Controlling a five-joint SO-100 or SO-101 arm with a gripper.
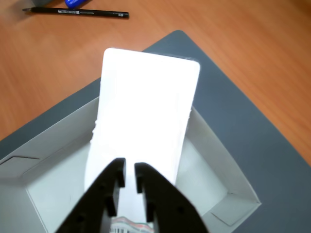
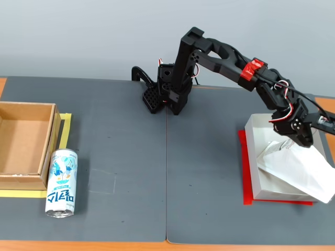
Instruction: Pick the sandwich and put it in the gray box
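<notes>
Both views show the empty claw (image 1: pixel 129 175) above the sandwich (image 1: pixel 146 116) over the gray box (image 1: pixel 53 133).

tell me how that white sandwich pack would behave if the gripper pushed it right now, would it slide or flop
The sandwich looks fairly stiff: it spans the gray box rim without drooping. Its glossy plastic probably slides easily. With one end overhanging the wall in the fixed view, it already lies propped, free of the gripper.

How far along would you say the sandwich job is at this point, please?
Done: the sandwich is lifted and over the gray box. In hand: nothing, the sandwich lies propped, the far end overhanging the box wall. Left: getting it fully inside.
</notes>
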